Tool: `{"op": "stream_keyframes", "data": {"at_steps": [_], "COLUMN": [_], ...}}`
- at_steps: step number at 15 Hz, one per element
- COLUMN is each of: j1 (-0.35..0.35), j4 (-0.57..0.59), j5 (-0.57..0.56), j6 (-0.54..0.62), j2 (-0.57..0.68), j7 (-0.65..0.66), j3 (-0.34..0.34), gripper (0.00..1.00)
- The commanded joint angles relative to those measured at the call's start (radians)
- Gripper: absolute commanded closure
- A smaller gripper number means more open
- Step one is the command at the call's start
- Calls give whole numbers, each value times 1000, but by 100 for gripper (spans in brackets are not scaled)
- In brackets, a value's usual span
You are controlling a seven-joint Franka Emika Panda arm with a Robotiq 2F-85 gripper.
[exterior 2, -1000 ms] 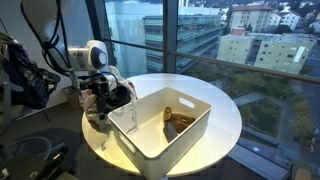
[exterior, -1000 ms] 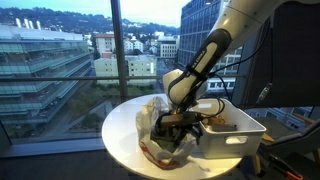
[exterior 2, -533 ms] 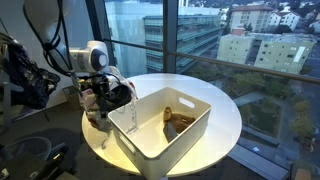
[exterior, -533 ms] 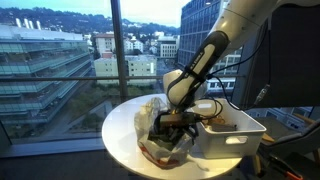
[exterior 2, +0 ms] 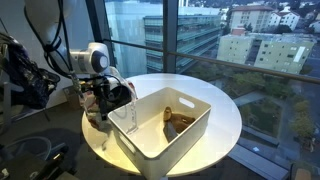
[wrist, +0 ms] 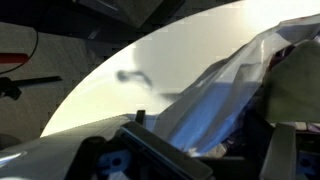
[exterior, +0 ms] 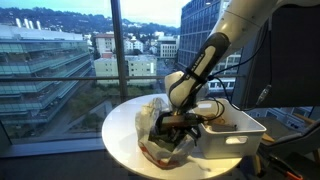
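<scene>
your gripper (exterior: 178, 122) has its jaws spread wide and, as far as the frames show, nothing is clamped between them. it points down over the crumpled plastic bag (exterior: 156, 128), with its fingers at or just inside the bag's open top. whether they touch the film i cannot tell. in an exterior view the gripper (exterior 2: 103, 100) sits low near the table's edge, just beside the short wall of the white bin (exterior 2: 165, 135), and the plastic bag (exterior 2: 124, 93) is bunched under and around the gripper. that tight spot likely explains the steep wrist. the arm (exterior: 205, 60) is angled in from above, so it clears the bin's rim instead of crossing it.

the bag slumps rather than stands. it looks like thin clear film, so it leans toward the bin's wall and folds over what it holds. that is a dark, olive-green mass that i cannot make out. the wrist view shows the plastic bag (wrist: 215, 95) close up, a pale sheet rising to the right over the table (wrist: 150, 60).

the white bin (exterior: 240, 133) stands to one side of the round table (exterior: 118, 125). a brown item (exterior 2: 178, 118) lies on its floor, well apart from your fingers. behind it all, the window (exterior: 60, 60) looks out on buildings.
</scene>
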Motion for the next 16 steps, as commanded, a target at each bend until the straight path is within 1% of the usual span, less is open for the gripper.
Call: {"op": "stream_keyframes", "data": {"at_steps": [1, 3, 4, 5, 6, 7, 9, 10, 13, 14, 16], "j1": [10, 22, 27, 33, 41, 47, 67, 78, 115, 113, 116], "j4": [2, -2, -1, -1, -3, -5, -9, -7, 13, 20, 50], "j5": [6, -10, -17, -22, -28, -31, -40, -46, -61, -55, -59], "j6": [19, 34, 41, 48, 55, 58, 65, 60, -44, -84, -193], "j2": [24, 37, 46, 53, 57, 61, 62, 62, 52, 51, 55], "j7": [-7, 5, 5, 9, 15, 15, 32, 45, 105, 114, 143], "j3": [-23, -37, -41, -46, -51, -55, -68, -77, -97, -92, -86], "gripper": [0, 0, 24, 26, 33, 43, 58, 68, 91, 99, 100]}}
